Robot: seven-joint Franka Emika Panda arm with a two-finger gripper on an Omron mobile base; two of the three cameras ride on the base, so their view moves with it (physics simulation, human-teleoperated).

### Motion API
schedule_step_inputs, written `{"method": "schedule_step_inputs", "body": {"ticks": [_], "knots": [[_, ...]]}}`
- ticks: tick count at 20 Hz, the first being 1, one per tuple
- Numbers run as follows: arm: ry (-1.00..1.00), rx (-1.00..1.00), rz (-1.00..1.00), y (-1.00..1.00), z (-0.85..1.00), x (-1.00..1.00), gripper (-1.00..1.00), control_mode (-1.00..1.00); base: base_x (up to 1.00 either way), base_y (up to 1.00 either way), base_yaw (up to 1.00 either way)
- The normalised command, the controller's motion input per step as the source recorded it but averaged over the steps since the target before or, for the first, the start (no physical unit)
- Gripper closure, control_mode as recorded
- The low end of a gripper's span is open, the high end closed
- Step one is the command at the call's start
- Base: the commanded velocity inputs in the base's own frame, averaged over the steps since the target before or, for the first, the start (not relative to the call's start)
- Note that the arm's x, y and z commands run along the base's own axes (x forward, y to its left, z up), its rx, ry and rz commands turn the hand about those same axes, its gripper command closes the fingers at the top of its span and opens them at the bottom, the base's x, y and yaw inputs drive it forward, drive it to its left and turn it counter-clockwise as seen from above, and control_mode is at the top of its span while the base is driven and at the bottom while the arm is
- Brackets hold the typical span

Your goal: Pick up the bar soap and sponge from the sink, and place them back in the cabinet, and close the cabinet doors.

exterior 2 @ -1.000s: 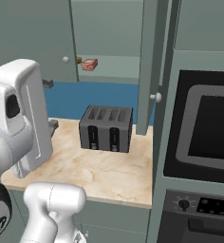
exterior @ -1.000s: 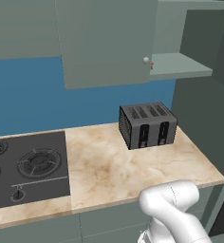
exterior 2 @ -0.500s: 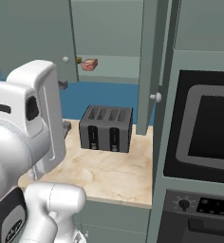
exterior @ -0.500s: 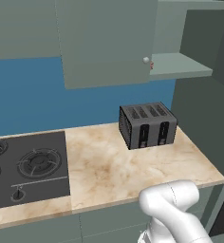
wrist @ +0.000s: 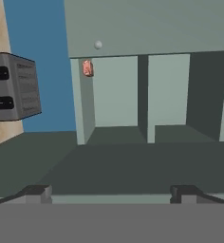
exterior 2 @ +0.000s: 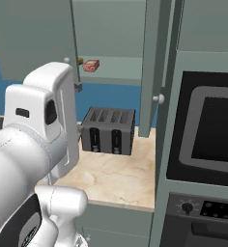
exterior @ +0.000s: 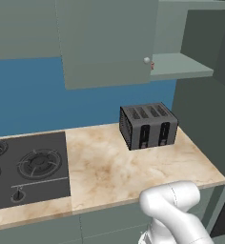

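Hand view: bar soap [wrist: 87,68] lies beyond the empty pincer [wrist: 111,193].

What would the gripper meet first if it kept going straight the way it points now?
Probably the cabinet: the gripper, open and empty, faces its open inside, rolled sideways. The way looks free until the back wall, though depth is unclear.

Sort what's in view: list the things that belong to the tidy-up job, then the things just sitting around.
Job things:
bar soap on the cabinet shelf
cabinet doors, open
tool, jaws apart, nothing between them

Just there:
toaster
stove
oven
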Motion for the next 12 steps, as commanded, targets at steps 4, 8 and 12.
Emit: {"method": "schedule_step_inputs", "body": {"ticks": [4, 8, 12], "knots": [[0.0, 0.0, 0.0, -0.22, 0.0, 0.0, -1.0, -1.0, 0.0, 0.0, 0.0], [0.0, 0.0, 0.0, -0.23, 0.0, 0.0, -1.0, -1.0, 0.0, 0.0, 0.0], [0.0, 0.0, 0.0, -0.22, 0.0, 0.0, -1.0, -1.0, 0.0, 0.0, 0.0]]}}
